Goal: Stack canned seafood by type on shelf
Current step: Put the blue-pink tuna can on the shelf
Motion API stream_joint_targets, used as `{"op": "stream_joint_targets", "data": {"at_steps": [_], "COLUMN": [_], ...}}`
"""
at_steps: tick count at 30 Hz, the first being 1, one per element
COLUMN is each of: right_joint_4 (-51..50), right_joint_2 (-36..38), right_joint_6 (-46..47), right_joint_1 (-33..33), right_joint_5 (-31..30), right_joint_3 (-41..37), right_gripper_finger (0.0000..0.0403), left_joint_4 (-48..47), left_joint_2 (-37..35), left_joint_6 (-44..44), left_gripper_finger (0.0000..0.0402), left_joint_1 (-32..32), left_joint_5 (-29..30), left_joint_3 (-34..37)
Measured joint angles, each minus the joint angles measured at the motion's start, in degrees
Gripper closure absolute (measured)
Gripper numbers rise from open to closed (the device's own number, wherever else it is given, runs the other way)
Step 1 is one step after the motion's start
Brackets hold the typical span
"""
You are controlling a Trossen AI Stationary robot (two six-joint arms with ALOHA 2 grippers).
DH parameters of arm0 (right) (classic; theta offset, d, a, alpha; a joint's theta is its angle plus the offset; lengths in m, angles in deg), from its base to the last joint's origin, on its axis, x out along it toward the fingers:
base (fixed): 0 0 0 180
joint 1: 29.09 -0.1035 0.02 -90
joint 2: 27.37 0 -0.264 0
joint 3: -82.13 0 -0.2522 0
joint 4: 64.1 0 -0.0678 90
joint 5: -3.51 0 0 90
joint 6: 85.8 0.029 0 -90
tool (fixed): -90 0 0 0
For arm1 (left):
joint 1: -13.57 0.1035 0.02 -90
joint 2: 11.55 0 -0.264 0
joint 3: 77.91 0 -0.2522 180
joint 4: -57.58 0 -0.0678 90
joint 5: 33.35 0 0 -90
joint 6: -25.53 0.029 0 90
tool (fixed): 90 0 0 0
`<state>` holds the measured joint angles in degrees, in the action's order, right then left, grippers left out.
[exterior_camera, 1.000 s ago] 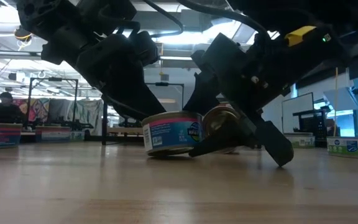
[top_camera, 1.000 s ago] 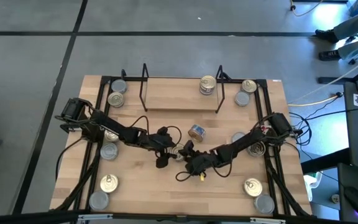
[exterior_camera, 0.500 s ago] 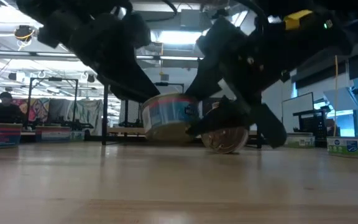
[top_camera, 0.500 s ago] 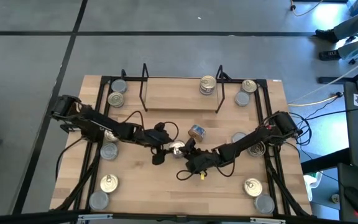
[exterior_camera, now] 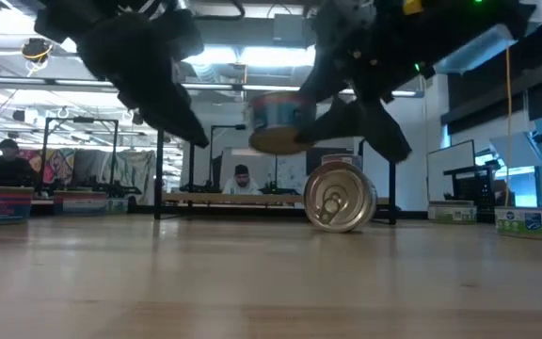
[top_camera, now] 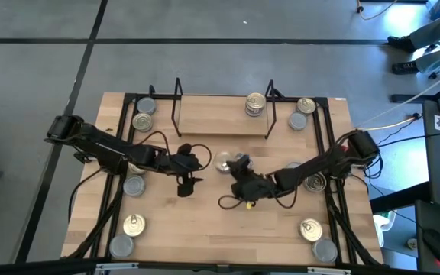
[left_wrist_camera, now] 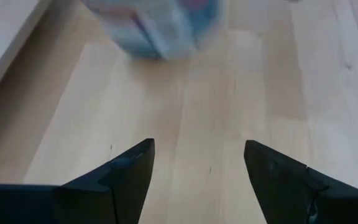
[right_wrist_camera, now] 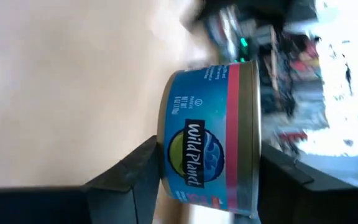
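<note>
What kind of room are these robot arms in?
Probably a robotics lab or workshop. The wood table stands on a bare grey floor, cables trail beside it, and behind it sit desks with a person under ceiling strip lights.

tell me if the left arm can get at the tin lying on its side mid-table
Probably yes: the left gripper is open and empty, with bare wood between it and the tipped tin. The right gripper, holding a blue tin, hovers close and may crowd it.

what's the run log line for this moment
right gripper: holds tin above table | left gripper: open, empty | shelf: two stacked tins
</note>
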<state>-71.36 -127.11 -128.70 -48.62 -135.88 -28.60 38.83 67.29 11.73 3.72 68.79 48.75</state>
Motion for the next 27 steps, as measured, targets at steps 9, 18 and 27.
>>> {"op": "stream_joint_targets", "data": {"at_steps": [9,18,27], "right_joint_4": [-12.7,-25.6,-28.6], "right_joint_2": [6.8,6.5,6.1], "right_joint_6": [4.3,19.3,26.1], "right_joint_1": [11.4,22.7,27.5], "right_joint_5": [-4.0,1.5,9.4], "right_joint_3": [0.0,0.0,0.0], "right_gripper_finger": [0.0207,0.0207,0.0207], "left_joint_4": [11.2,11.7,11.7], "left_joint_2": [0.0,0.0,0.0], "left_joint_6": [-4.4,-5.6,-5.4], "left_gripper_finger": [0.0153,0.0153,0.0153], "left_joint_1": [0.0,0.0,0.0], "left_joint_5": [1.6,3.6,3.6], "left_joint_3": [8.1,9.4,9.4]}}
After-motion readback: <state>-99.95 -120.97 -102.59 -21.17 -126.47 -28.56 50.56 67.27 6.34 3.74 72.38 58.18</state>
